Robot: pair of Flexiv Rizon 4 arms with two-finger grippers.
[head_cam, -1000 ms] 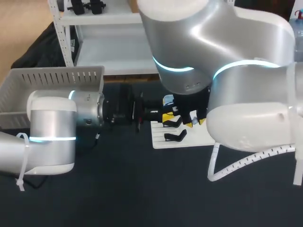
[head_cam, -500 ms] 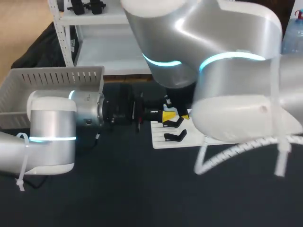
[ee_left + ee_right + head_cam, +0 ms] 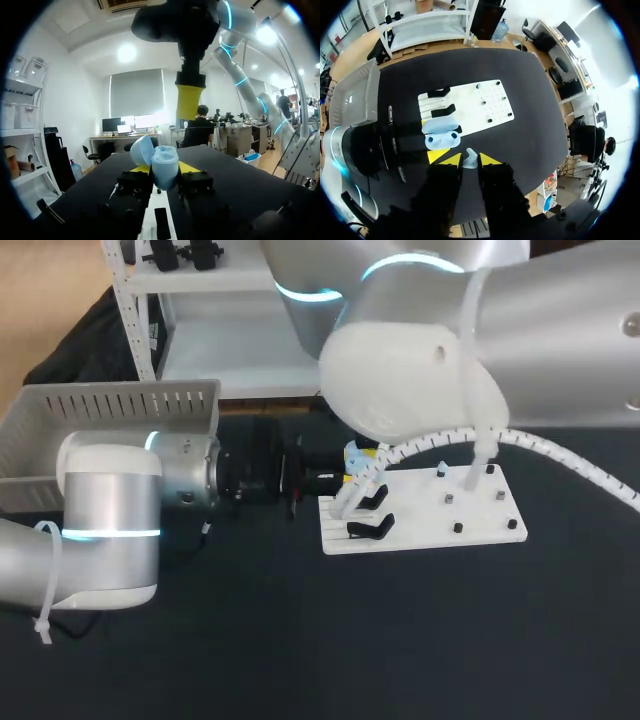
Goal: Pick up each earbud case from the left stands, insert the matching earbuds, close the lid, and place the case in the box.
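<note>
Risen off the stand board (image 3: 470,525), the right end effector (image 3: 465,160) pinches an earbud (image 3: 469,159) — the left end effector (image 3: 165,170) clamps the open earbud case (image 3: 159,167). Best lowered straight, aligned.

Left arm (image 3: 110,520) beside white board (image 3: 470,525), apparently holding blue case (image 3: 354,453).

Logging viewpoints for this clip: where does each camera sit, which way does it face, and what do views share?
Head view: above and behind, looking down on the table; left arm and right arm show.
Left wrist view: left wrist, looking level across the table; left jaws hold the open blue case, right jaws above.
Right wrist view: right wrist, looking straight down; right jaws hold an earbud near that case.
Shared: both wrist views show the case; head and right wrist, the white board.
</note>
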